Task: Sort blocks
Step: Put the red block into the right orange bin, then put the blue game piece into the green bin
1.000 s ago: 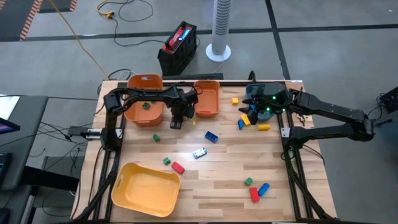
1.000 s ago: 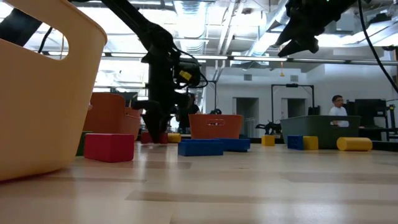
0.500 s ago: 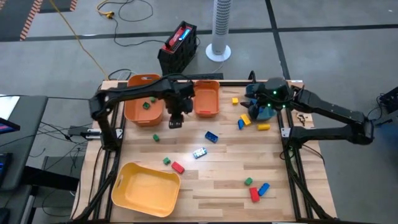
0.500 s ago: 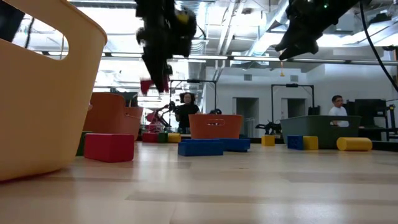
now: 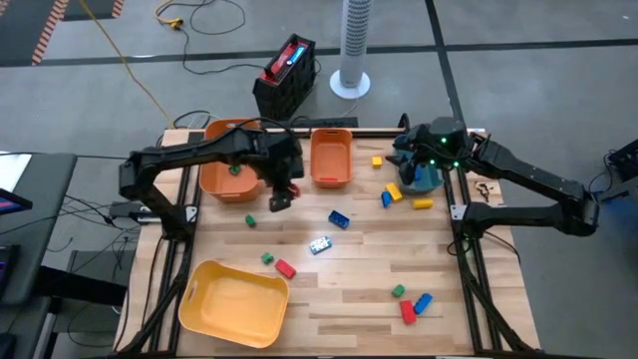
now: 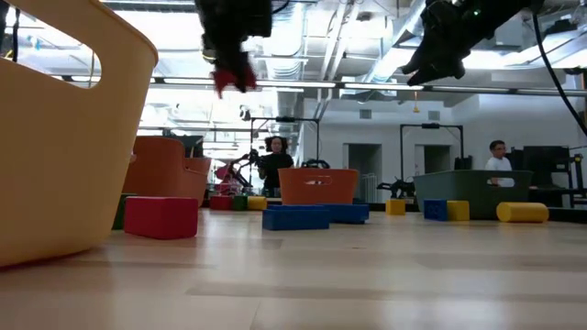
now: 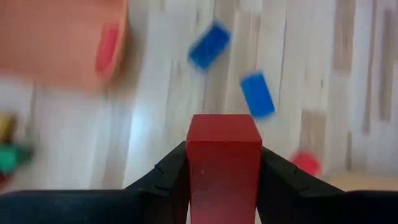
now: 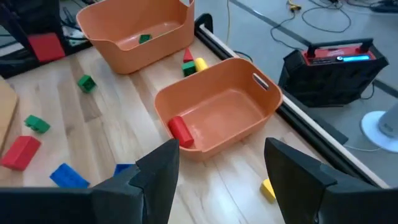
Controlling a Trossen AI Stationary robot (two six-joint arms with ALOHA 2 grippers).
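My left gripper (image 5: 280, 195) hangs above the table in front of the two orange bins, shut on a red block (image 7: 224, 158); the low view shows that block (image 6: 236, 81) high in the air. My right gripper (image 8: 217, 186) is open and hovers over the teal bin (image 5: 427, 179) at the far right. Loose blocks lie flat on the table: a blue one (image 5: 340, 218), a green (image 5: 267, 257) and a red one (image 5: 285, 267), and several near the right arm (image 5: 394, 193). One red block (image 8: 180, 130) lies in the smaller orange bin. My left gripper pinches the red block by two opposite side faces (image 7: 193, 165), one finger (image 7: 165, 177) on each side. The fingers point down from above. The block is lifted clear of the table and sticks out past the fingertips.
Two orange bins (image 5: 231, 160) (image 5: 331, 158) stand at the far edge; a green block (image 5: 235, 170) lies in the larger. A yellow bin (image 5: 234, 299) sits at the near left. More blocks (image 5: 409, 304) lie near right. Bare wood shows at the table's middle (image 5: 349, 269).
My left gripper has risen from the table top, carrying the red block up with it; the block, down at table level a second ago, now hangs high above it. The left arm's elbow has swung toward the table's left edge.
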